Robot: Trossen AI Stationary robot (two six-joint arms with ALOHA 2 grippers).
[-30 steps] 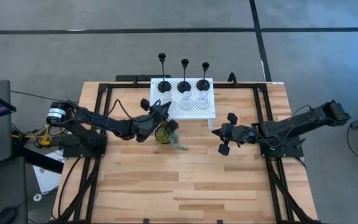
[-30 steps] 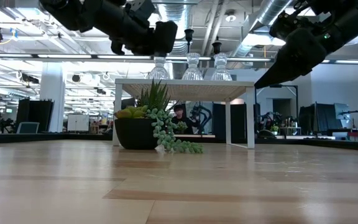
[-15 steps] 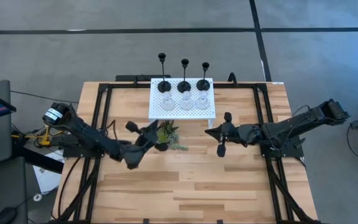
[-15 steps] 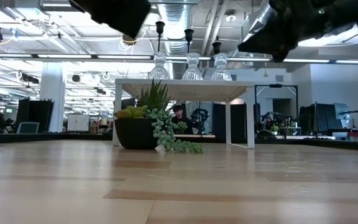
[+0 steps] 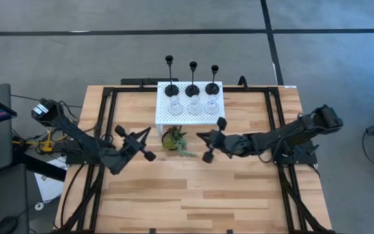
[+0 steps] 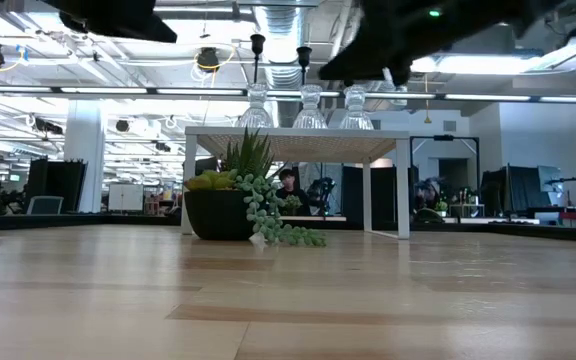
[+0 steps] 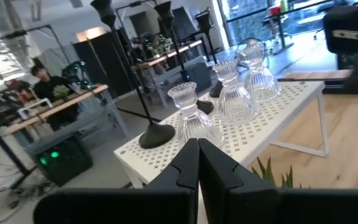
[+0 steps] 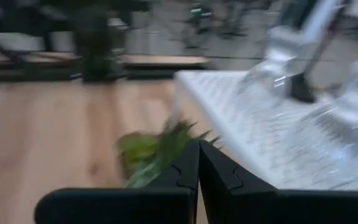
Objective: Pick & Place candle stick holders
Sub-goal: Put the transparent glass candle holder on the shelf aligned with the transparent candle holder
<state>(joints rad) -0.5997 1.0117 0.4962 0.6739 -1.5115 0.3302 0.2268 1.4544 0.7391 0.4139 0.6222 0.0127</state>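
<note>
Wooden table fills the lower centre of the high view, dark frame rails running along both sides.

Left arm comes in from the left edge; left gripper sits left of centre, above bare wood, fingers closed together, nothing between them.

Right arm reaches in from the right edge; right gripper lies just right of centre, near the plant, fingers closed together, holding nothing.

White perforated stand at upper centre of the table. In the low view it appears as a white-legged platform at mid-frame.

All six candle stick holders are on the stand. Back row: three black holders, thin stems rising toward the top of the frame. Front row: three clear glass holders, side by side. Left wrist view shows the ribbed glass ones in front of the black bases.

Small green potted plant on the table just below the stand's front edge, between the two grippers, trailing sprig toward the right.
</note>
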